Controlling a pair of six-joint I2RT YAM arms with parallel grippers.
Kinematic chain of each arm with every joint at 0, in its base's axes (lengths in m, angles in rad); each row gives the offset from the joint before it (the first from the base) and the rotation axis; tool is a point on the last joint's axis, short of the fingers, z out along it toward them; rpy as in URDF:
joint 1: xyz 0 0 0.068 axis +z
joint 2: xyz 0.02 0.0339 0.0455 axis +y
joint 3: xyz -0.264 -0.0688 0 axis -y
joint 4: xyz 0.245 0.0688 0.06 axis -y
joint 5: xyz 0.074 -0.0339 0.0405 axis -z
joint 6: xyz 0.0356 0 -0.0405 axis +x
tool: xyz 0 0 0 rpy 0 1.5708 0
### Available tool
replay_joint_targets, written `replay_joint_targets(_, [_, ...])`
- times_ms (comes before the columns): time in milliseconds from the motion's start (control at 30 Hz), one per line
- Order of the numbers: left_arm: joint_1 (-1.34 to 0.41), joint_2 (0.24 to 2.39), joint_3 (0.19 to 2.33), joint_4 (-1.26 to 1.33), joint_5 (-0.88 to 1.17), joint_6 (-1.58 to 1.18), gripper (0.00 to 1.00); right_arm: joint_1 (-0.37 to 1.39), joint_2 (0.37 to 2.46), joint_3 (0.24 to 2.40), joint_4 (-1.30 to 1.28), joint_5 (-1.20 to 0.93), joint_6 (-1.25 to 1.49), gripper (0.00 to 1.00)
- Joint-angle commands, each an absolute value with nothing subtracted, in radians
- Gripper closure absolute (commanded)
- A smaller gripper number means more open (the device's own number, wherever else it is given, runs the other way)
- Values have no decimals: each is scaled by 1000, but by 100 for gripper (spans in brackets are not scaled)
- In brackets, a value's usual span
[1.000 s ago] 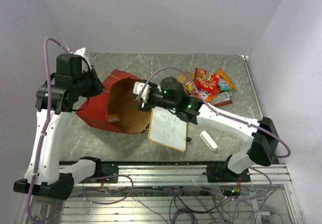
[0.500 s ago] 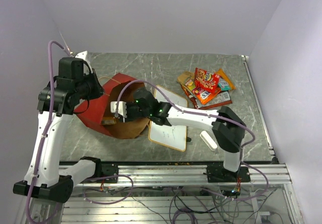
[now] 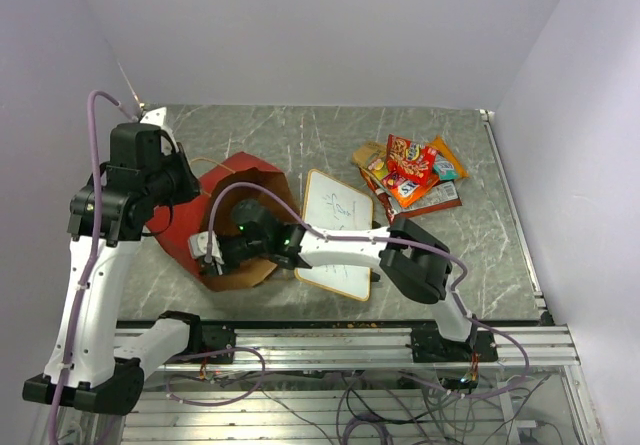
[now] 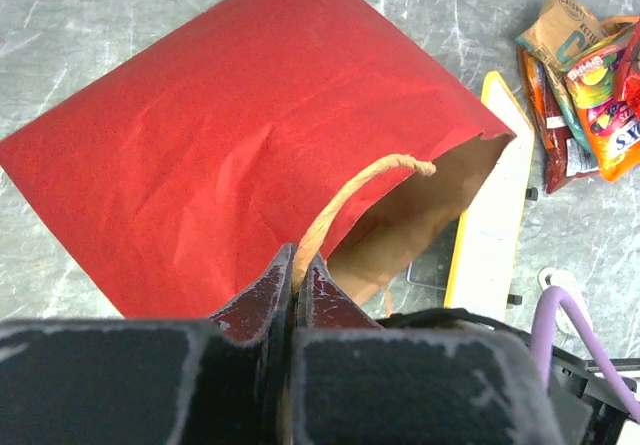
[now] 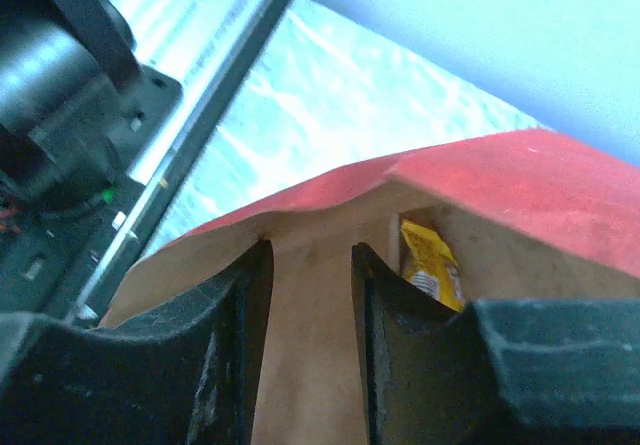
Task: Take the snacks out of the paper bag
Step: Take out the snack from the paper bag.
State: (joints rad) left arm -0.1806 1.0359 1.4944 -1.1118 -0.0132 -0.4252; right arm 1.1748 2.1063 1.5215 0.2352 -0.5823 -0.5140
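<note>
**PARTIAL VIEWS NOTED**

Right wrist view: the yellow packet point(image 5: 428, 260), at 4 o'clock inside the paper bag point(image 5: 560, 180), showed only in part, its lower end behind the right gripper point(image 5: 310, 257). Left wrist view: the string handle point(image 4: 350, 190) vanished between the left gripper's point(image 4: 298, 262) pinched jaws. The snacks point(image 4: 585, 75) at 2 o'clock ran off the edge.

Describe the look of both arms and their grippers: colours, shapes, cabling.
Both arms have white links joined by black, rounded joint housings: left arm, right arm. A lilac cable runs loosely along each. The left gripper and right gripper each have two flat, black, scuffed fingers on a black body. No markings are legible.
</note>
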Motion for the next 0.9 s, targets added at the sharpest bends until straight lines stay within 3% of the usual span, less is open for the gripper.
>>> replay_joint_targets(0, [-187, 1010, 1464, -1131, -53, -412, 93, 1182, 2106, 1493, 424, -600, -375, 62])
replay_joint_targets(133, [-187, 1010, 1438, -1136, -28, -426, 93, 1124, 2062, 1410, 517, -569, -274, 60])
replay_joint_targets(267, [-187, 1020, 1427, -1114, 1, -426, 93, 1096, 2072, 1431, 397, -523, -363, 58])
replay_joint_targets(500, [-211, 1076, 1450, -1101, 28, -432, 93, 1105, 2105, 1462, 331, -459, -511, 40])
replay_joint_targets(867, [-235, 1088, 1539, -1136, -52, -411, 93, 1121, 2250, 1587, 314, -399, -508, 32])
